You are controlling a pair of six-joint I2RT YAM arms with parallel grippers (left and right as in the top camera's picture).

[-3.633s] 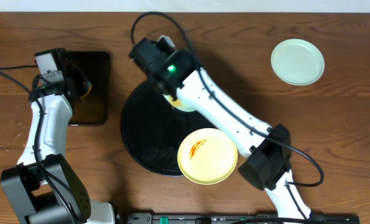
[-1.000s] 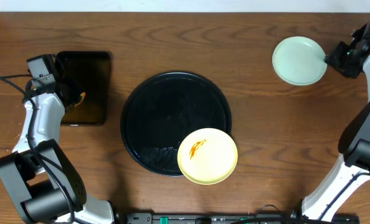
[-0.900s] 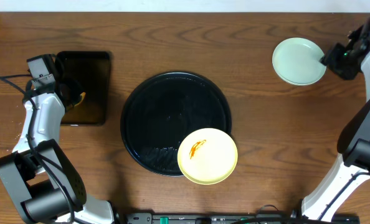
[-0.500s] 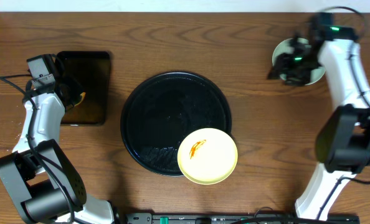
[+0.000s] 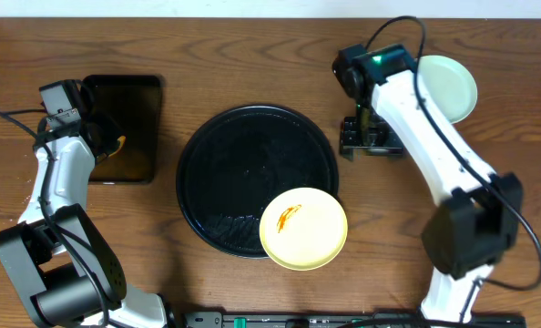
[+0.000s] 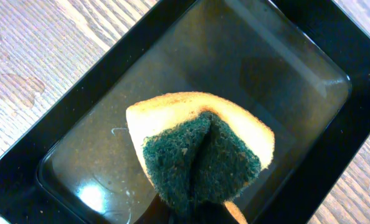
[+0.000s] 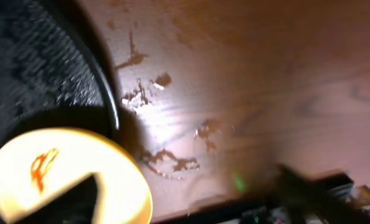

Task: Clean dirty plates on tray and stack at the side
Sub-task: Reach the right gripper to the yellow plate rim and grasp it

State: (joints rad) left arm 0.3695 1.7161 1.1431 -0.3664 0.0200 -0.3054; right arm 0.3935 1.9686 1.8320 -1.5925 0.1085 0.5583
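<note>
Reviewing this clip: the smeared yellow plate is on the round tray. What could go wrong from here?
The yellow plate overhangs the round tray at its lower right rim, so a grasp or a sponge push could tip it or slide it onto the table. Its orange smear is not yet cleaned; if the plates were stacked, it would likely soil the mint plate.

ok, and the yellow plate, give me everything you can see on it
The yellow plate is small, round and shallow, pale yellow with a smooth, slightly glossy look. One orange-brown sauce smear sits just off its centre, so it is not yet clean. It lies face up on the front right part of the round black tray, overhanging the tray's rim toward the table edge. Nothing else touches it.
</note>
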